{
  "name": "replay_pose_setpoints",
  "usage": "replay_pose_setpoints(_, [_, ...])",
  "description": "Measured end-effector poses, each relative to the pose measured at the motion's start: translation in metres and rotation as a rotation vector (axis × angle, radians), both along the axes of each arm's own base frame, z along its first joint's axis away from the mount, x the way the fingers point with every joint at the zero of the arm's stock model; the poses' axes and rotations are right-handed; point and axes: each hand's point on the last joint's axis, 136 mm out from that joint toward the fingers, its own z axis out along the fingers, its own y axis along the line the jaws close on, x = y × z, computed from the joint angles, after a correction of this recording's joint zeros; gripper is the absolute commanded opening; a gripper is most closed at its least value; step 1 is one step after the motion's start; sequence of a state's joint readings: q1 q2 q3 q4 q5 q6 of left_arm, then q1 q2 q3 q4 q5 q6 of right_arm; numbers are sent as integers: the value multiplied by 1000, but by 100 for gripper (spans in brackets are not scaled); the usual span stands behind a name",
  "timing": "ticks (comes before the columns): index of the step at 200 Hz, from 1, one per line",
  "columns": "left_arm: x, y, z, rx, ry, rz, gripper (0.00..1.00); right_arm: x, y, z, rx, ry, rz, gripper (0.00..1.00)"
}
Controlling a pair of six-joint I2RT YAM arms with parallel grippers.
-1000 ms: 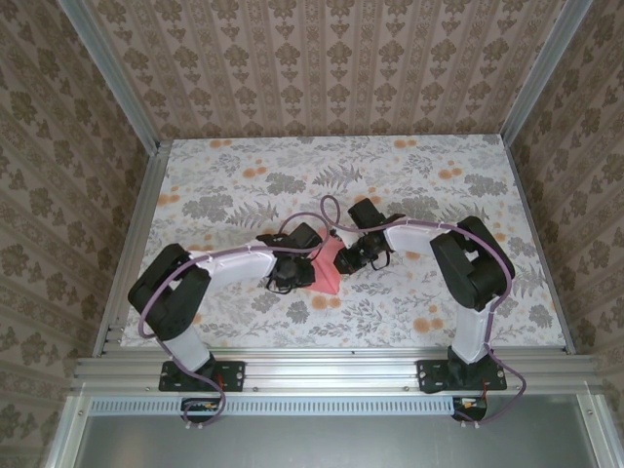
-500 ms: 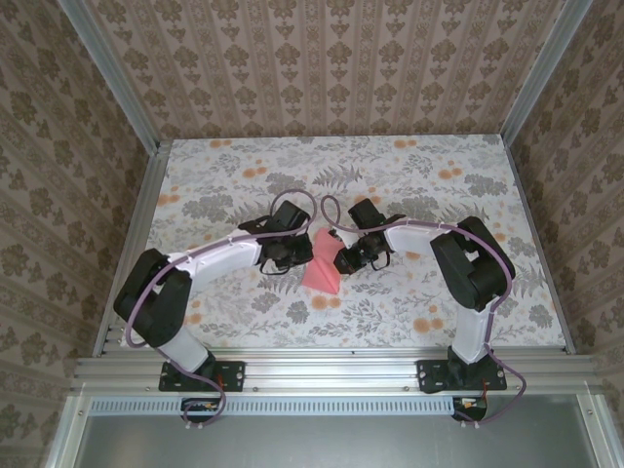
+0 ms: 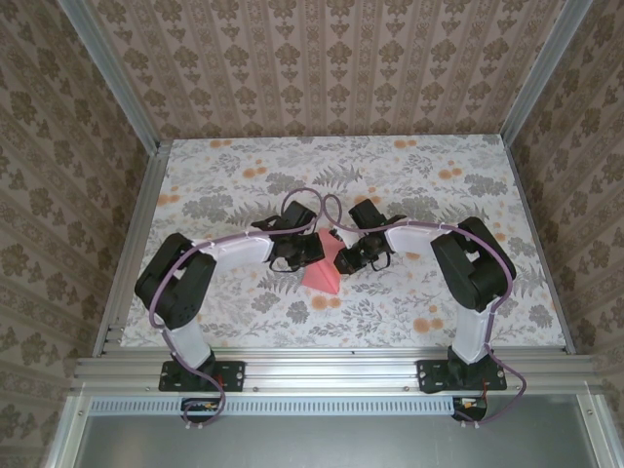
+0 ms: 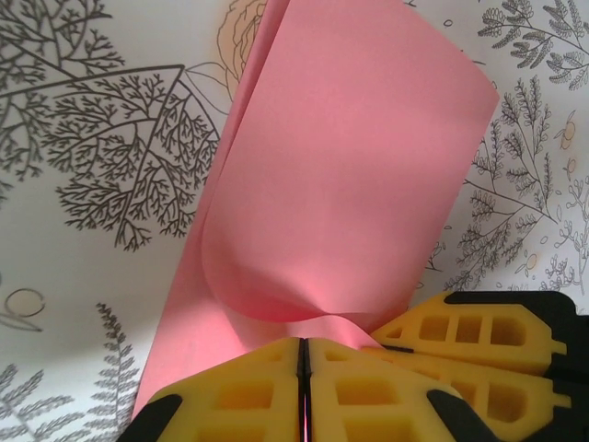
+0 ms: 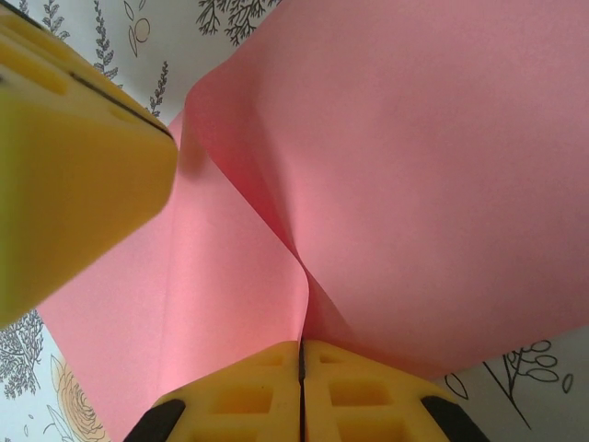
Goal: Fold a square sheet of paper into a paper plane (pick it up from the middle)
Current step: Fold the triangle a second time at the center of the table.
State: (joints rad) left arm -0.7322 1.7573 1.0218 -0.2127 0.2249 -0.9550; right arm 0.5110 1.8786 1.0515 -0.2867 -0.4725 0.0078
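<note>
The square sheet of paper is salmon pink and lies doubled over in a loose curve at the middle of the table, its near end pointed. My left gripper is shut just above its left edge; in the left wrist view the sheet passes beneath the closed yellow fingers. My right gripper is shut on the right edge, where the paper rises in a sharp bend from the gripper. Both grippers almost touch. No paper plane is in view.
The table has a cloth printed with grey leaves and small orange flowers. Patterned walls with metal posts close it in at the left, back and right. Both arms' cables arch over the grippers.
My left arm swung from the near left of the paper to its far left edge and now hovers closed above it. The sheet lies about as wide as before. The right gripper has stayed put.
</note>
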Motion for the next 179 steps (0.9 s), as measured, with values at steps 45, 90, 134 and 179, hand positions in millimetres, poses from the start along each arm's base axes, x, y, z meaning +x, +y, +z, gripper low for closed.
replay_pose_setpoints(45, [1,-2,-6,-9,13,12,10,0,0,0,0,2,-2,9])
replay_pose_setpoints(90, [-4,2,-26,14,43,18,11,0,0,-1,3,-1,-4,9])
replay_pose_setpoints(134, [-2,1,-26,9,39,22,11,0,0,0,9,0,-15,9])
replay_pose_setpoints(179, [-2,1,-24,6,32,22,13,0,0,0,9,1,-18,9])
